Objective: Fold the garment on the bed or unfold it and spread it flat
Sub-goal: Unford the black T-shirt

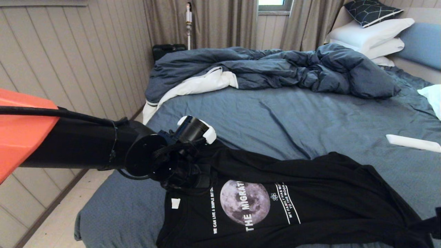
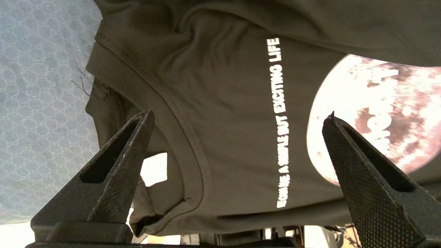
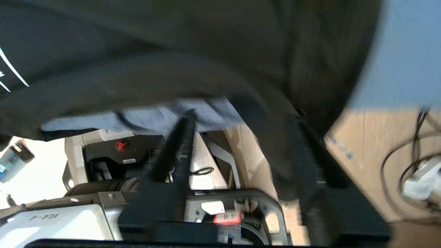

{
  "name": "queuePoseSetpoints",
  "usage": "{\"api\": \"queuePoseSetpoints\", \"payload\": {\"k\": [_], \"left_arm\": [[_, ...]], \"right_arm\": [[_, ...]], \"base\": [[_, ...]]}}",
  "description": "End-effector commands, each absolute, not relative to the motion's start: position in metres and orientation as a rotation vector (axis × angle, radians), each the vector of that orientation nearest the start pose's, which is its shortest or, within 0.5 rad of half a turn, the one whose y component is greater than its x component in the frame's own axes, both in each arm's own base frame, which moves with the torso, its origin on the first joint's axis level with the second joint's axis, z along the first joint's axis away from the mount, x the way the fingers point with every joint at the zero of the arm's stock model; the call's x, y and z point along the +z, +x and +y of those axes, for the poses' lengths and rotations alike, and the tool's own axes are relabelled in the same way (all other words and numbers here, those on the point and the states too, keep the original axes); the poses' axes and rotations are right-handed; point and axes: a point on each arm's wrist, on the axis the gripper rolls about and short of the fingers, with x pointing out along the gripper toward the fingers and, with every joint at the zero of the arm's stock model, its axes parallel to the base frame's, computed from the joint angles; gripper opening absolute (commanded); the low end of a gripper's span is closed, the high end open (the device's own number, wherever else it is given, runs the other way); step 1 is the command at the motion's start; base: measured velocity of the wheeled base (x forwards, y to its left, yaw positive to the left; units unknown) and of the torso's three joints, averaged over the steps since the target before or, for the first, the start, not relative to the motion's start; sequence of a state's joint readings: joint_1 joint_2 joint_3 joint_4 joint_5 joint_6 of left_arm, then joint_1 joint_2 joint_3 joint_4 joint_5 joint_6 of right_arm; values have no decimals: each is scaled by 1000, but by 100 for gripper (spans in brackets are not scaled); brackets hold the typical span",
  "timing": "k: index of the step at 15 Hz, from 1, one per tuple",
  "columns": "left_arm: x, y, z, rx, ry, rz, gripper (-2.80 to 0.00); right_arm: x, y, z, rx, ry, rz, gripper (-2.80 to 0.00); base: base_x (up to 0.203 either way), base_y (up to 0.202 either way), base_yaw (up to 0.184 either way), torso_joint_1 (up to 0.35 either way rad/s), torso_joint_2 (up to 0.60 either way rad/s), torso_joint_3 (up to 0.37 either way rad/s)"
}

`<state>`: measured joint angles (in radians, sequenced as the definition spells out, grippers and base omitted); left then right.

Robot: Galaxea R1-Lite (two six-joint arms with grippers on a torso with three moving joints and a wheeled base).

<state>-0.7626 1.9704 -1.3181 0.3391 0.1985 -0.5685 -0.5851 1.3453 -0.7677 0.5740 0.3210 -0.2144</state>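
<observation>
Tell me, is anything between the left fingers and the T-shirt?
Nothing visible. In the left wrist view the open left gripper faces the T-shirt directly, its fingers on either side of the collar and the white text, with only bare fabric between them.

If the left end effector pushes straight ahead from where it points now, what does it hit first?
Most likely the garment: the left end effector, open, points at the black cloth beside the neckline, between the collar seam and the white line of text. Nothing lies between, though the depth is unclear.
</observation>
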Motion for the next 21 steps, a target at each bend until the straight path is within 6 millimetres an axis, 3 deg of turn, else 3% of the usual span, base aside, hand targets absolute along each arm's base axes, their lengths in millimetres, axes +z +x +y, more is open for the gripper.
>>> {"api": "queuePoseSetpoints", "payload": {"k": [1, 4, 12, 15, 21], "left_arm": [[140, 264, -245, -232, -50, 1000, 0], [134, 267, -247, -227, -42, 1011, 0], [124, 275, -254, -222, -33, 1022, 0], [121, 277, -254, -218, -37, 1025, 0], [117, 283, -252, -210, -43, 1018, 0]], "right_arm": [[163, 158, -76, -64, 281, 1093, -280], [164, 177, -60, -38, 241, 1078, -280], [143, 219, -26, 65, 173, 1115, -280], [137, 224, -19, 94, 155, 1128, -280], [124, 214, -11, 109, 134, 1190, -280]], "base": [[0, 0, 0, 0, 0, 0], [0, 0, 0, 0, 0, 0], [0, 0, 0, 0, 0, 0], [0, 0, 0, 0, 0, 0], [0, 0, 0, 0, 0, 0]]}}
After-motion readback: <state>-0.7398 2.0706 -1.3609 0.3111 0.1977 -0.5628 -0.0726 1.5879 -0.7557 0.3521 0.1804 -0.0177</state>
